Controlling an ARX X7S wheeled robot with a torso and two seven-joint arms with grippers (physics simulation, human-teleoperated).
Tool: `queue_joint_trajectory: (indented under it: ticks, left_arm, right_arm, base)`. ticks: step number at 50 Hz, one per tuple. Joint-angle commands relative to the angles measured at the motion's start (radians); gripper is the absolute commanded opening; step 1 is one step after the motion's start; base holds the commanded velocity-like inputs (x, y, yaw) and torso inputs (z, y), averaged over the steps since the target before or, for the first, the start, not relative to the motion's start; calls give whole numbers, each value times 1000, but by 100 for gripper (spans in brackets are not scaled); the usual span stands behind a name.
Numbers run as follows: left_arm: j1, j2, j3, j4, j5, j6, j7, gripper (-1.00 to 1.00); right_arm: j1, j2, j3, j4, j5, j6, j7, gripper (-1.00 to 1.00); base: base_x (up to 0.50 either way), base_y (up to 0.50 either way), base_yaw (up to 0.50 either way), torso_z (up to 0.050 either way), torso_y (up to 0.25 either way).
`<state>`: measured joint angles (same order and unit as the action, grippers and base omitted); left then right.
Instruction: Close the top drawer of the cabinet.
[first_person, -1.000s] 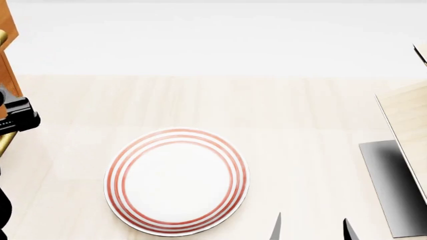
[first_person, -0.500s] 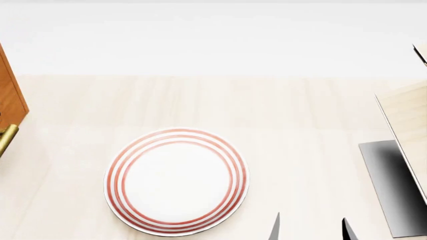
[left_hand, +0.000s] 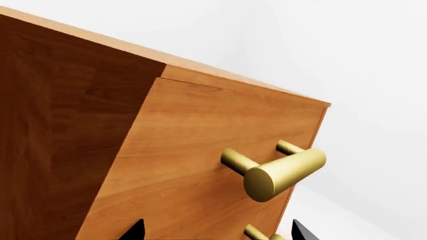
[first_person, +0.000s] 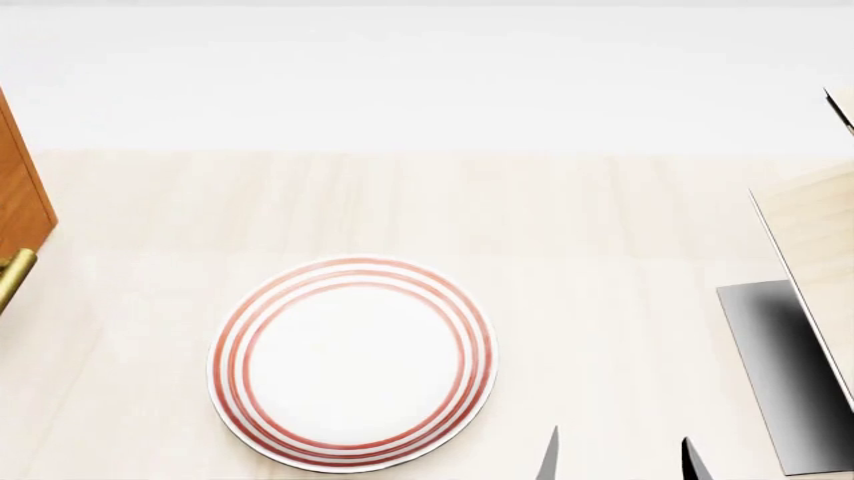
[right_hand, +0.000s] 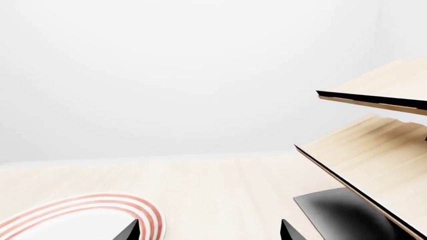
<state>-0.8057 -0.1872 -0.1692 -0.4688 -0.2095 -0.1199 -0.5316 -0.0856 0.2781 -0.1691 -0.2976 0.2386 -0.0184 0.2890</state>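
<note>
The cabinet (left_hand: 73, 150) fills the left wrist view, orange-brown wood. The top drawer (left_hand: 200, 150) shows its flat front with a shiny brass bar handle (left_hand: 280, 170). The front lies level with the cabinet's side edge, with no gap showing. A lower handle (left_hand: 259, 233) peeks in below. My left gripper (left_hand: 219, 234) is open and empty, just in front of the drawer face and apart from it. In the head view only the cabinet's corner (first_person: 20, 200) and a brass handle end (first_person: 14, 278) show at the far left. My right gripper (first_person: 622, 462) is open and empty, as its own wrist view (right_hand: 209, 234) shows.
A white plate with red rings (first_person: 354, 362) lies on the pale wooden table (first_person: 601, 230), left of my right gripper; it also shows in the right wrist view (right_hand: 87, 220). A pale wood rack (first_person: 807, 230) on a dark base (first_person: 787, 370) stands at the right edge.
One second ago my left gripper and a higher piece of orange wood showed at the head view's left edge. Both are gone from it. Nothing moved in the last half second.
</note>
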Motion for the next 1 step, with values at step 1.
queue_joint_trajectory:
  ticks: [1]
  left_arm:
    - [7,-63,-55,-6,-23,-16,-52,100]
  right_arm:
    - [0,3,-1,8,4,-8,2,100]
  base:
    - [12,7,8,0,0]
